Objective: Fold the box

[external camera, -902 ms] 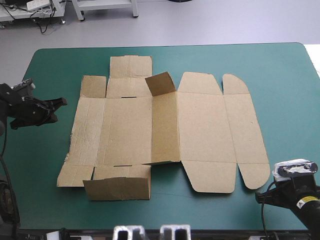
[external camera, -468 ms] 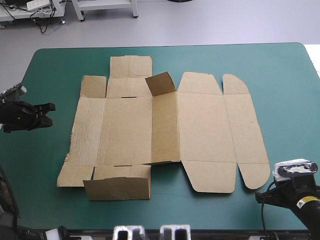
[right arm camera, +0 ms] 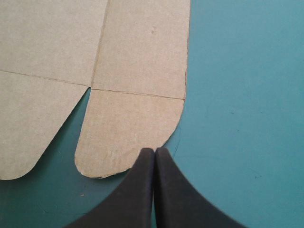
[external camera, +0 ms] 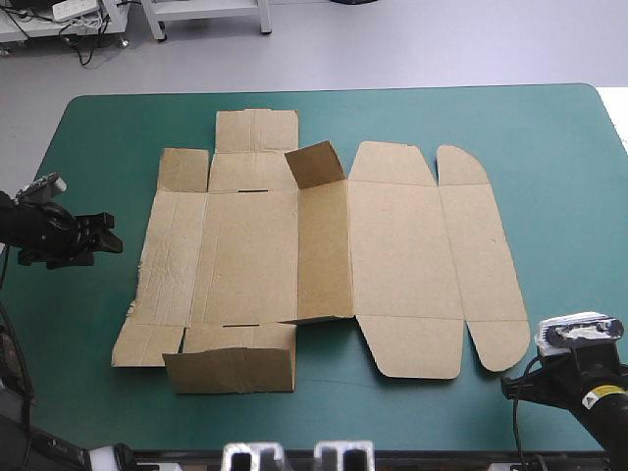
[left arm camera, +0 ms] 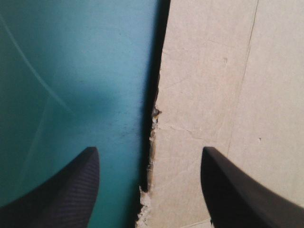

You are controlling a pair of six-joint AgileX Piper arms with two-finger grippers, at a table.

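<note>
Left wrist view | we find left gripper [left arm camera: 148,149] wide apart, empty, aligned on ragged edge of the box [left arm camera: 223,95], likely for gripping | right gripper [right arm camera: 155,151] closed, empty.

The table [external camera: 564,108] is rectangular, with rounded corners at its far edge. A teal-green cover [external camera: 88,147] lies over the whole top, and in the high view it looks flat and smooth. In the left wrist view the cover carries faint pale crease lines [left arm camera: 38,71] running at a slant. In the right wrist view it is even in tone, with a few tiny dark specks [right arm camera: 232,112].
</note>
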